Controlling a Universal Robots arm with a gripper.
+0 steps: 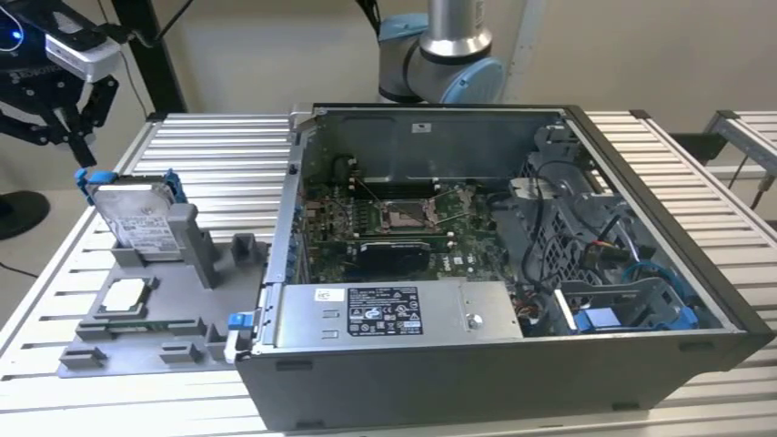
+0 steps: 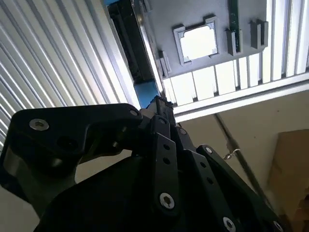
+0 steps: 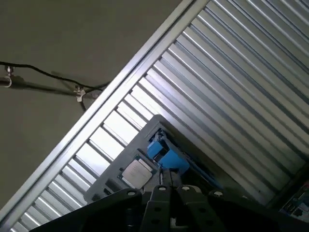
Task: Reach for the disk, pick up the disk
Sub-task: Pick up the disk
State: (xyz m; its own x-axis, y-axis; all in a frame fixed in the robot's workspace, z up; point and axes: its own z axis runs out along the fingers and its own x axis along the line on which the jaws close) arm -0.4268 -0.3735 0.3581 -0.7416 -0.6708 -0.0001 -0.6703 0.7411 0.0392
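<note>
Hovering: one pincer [image 1: 78,150] over one disk [image 1: 136,218]

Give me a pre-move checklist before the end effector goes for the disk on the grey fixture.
1. Silver-grey rectangular metal disk with a blue plastic frame stands leaning in the grey plastic fixture: ok.
2. Black end effector hangs over the disk's blue top corner in the exterior view: ok.
3. Contact between end effector and disk: cannot tell.
4. Small square silver chip lies in its own pocket of the fixture, apart from the disk: ok.
5. End effector centred across the disk's thickness: cannot tell.
6. Open dark grey computer case stands beside the fixture, away from the end effector: ok.
</note>
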